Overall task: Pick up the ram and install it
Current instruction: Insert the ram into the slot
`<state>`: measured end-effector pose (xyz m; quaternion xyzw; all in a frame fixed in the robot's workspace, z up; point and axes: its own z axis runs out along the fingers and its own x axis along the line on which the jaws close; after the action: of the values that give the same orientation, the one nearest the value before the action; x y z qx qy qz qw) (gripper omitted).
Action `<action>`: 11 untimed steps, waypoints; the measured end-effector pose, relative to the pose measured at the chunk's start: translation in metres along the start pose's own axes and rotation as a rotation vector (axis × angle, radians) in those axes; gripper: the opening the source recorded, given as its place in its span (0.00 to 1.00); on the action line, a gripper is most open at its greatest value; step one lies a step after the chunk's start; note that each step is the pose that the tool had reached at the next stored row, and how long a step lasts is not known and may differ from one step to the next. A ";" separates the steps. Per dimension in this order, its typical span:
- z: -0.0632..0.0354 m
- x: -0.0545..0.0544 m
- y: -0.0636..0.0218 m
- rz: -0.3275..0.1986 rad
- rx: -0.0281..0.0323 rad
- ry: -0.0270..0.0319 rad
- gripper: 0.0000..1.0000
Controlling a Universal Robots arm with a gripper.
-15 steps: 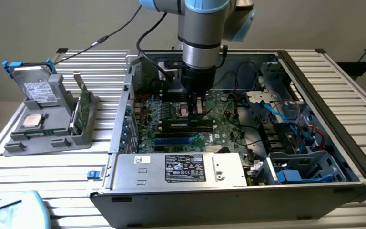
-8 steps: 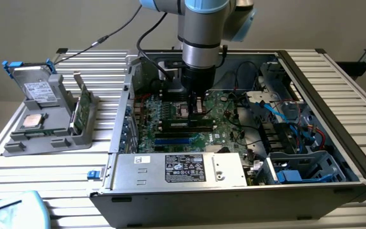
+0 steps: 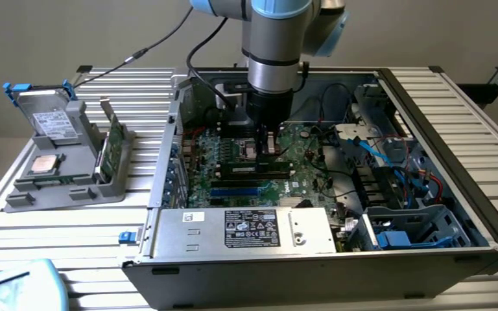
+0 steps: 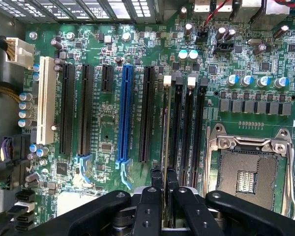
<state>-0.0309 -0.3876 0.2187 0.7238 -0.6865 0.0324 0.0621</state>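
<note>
Matt black tool (image 4: 164, 174); glossy green motherboard (image 4: 108, 128); dull grey metal case (image 3: 318, 282); ribbed bare-metal tabletop (image 3: 59, 233)

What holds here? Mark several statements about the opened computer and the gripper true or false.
1. The gripper stands wide open. False: it is shut on the ram, seen edge-on over the memory slots.
2. The processor socket holds no chip. True.
3. The blue slot carries a card. False: it is empty.
4. The drive lies inside the case. False: it sits in the grey holder outside the case, on the exterior view's left.
5. The arm reaches down into the case. True.
</note>
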 end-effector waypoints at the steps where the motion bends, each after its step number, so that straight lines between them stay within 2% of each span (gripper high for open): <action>1: 0.0001 0.000 0.0000 0.000 -0.0001 0.0001 0.14; 11: 0.0025 -0.001 0.0003 0.000 -0.0001 0.0005 0.14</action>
<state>-0.0313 -0.3869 0.2161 0.7237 -0.6865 0.0326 0.0623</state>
